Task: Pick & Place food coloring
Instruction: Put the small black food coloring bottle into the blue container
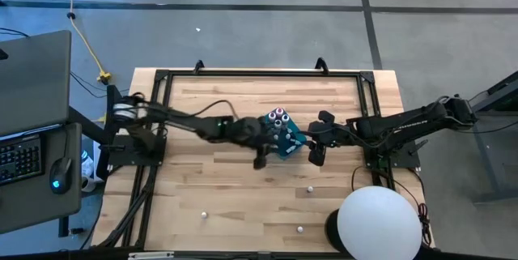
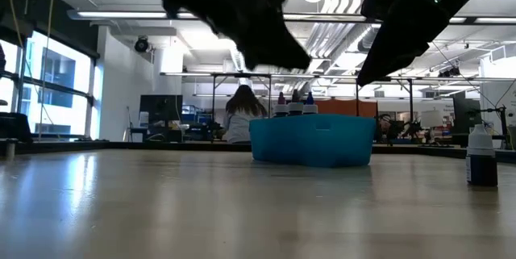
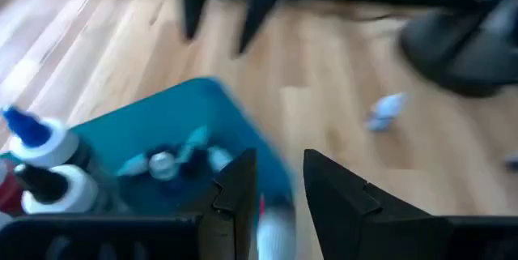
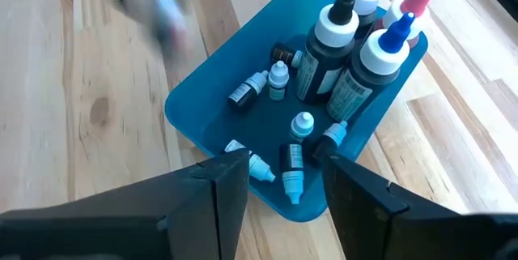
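Observation:
A teal box [image 1: 285,138] stands mid-table. In it, four tall food coloring bottles [image 4: 356,49] with blue, pink, purple and dark tops stand upright, and several tiny whitish ones [image 4: 279,78] lie on its floor. My left gripper [image 3: 279,163] hovers at the box's near-left corner [image 1: 260,160], shut on a tiny whitish bottle [image 3: 271,229]. My right gripper [image 4: 285,171] hangs open above the box's right edge [image 1: 316,153] and touches nothing. My left gripper pinches a tiny whitish bottle with a red mark [image 3: 262,207] between its two fingers, coming from above. The bottle is lifted clear of the table, beside the box's edge [image 3: 243,122]. Blur hides which part of the bottle the fingers are on.
Three tiny bottles lie loose on the near half of the table [image 1: 309,188] [image 1: 204,214] [image 1: 300,229]. A dark bottle with a white cap [image 2: 482,156] stands at the right of the low view. A white dome [image 1: 379,223] covers the near right corner.

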Tool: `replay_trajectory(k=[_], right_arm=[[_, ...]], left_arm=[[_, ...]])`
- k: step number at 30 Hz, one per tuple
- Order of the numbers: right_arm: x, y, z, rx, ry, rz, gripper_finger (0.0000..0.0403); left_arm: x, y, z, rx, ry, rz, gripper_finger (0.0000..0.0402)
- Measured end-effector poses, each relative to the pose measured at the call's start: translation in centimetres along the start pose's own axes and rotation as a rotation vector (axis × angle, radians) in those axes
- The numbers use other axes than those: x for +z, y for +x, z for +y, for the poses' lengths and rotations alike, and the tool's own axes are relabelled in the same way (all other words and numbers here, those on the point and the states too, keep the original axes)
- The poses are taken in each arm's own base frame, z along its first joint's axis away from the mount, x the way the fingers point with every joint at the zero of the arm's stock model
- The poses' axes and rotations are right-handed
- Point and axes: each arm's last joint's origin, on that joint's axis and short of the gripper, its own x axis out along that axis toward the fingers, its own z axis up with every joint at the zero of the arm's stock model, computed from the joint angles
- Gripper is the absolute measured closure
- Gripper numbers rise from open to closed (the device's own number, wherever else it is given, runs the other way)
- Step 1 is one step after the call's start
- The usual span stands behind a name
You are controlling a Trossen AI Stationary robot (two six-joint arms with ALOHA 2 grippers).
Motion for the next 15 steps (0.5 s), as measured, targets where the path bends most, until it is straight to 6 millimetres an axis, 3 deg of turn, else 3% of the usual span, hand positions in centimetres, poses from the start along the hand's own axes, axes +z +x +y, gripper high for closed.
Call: replay_trajectory(k=[8,15], right_arm=[[0.0,0.0,0.0,0.001,0.000,0.001,0.0254],[0.0,0.0,0.0,0.003,-0.001,0.002,0.0254]], left_arm=[[-0.8,4.3,3.9,0.027,-0.025,0.064,0.0299],[0.3,4.5,4.3,0.009,-0.037,0.100,0.0299]])
